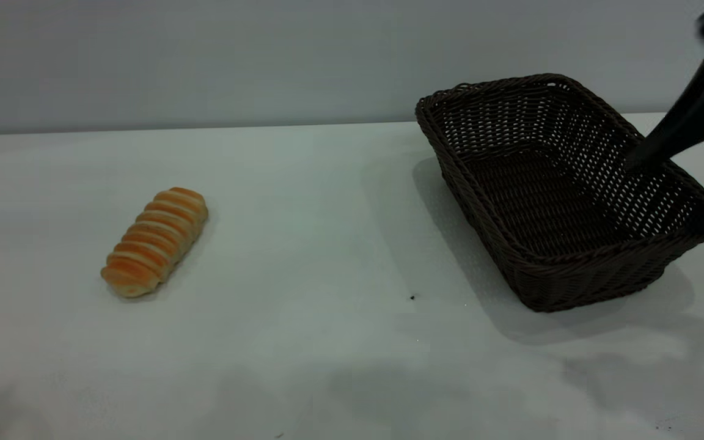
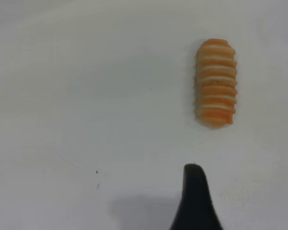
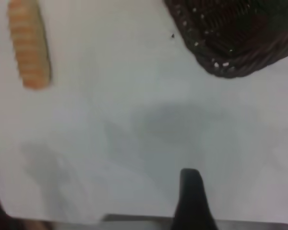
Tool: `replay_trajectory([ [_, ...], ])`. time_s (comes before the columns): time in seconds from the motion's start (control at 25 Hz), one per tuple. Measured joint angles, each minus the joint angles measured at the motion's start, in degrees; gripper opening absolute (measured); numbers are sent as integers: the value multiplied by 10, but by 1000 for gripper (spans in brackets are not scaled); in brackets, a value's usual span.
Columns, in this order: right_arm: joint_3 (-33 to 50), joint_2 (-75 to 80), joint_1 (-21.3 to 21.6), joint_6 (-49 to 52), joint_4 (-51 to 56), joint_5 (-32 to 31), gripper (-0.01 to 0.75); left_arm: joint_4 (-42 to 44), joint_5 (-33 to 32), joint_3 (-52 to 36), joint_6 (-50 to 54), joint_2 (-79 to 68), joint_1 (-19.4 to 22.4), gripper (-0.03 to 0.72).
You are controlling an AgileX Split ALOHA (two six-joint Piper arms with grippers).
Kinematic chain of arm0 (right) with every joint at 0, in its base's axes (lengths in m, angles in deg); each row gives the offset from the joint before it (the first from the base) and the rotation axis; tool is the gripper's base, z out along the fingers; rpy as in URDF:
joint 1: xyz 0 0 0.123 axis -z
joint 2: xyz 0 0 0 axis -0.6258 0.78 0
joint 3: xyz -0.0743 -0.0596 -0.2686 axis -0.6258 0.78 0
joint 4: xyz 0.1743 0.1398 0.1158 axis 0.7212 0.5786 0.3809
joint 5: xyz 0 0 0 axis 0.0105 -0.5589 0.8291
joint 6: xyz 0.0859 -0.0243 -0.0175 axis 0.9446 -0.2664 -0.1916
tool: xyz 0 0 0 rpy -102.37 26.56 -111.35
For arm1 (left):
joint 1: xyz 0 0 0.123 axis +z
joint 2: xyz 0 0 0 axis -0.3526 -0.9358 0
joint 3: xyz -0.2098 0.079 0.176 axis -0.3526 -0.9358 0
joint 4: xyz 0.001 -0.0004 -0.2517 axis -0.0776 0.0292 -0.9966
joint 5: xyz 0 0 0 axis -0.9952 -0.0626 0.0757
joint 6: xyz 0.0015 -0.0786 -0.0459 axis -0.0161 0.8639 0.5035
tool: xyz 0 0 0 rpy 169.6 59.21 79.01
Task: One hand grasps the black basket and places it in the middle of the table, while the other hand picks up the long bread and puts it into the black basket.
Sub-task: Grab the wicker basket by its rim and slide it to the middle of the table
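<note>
The black basket (image 1: 547,195) stands empty on the table (image 1: 327,275) at the right. Its corner shows in the right wrist view (image 3: 235,38). The long bread (image 1: 155,241) lies alone on the table at the left. It also shows in the left wrist view (image 2: 216,82) and the right wrist view (image 3: 29,45). My right gripper (image 1: 670,192) is open, and its two dark fingers overlap the basket's right wall in the exterior view. In its wrist view one finger (image 3: 192,196) hangs over bare table, short of the basket. My left gripper (image 2: 226,191) is open above the table, short of the bread.
The table's back edge (image 1: 205,127) meets a plain grey wall. A small dark speck (image 1: 412,297) lies between the bread and the basket. Bare tabletop stretches between the two.
</note>
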Motion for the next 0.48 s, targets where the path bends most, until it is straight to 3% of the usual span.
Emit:
replay_trajectory([
  [0.32, -2, 150, -48, -25, 165, 79, 584, -1, 4, 0, 0, 0, 0, 576],
  [0.48, -4, 193, -52, -76, 291, 131, 584, -1, 4, 0, 0, 0, 0, 576],
])
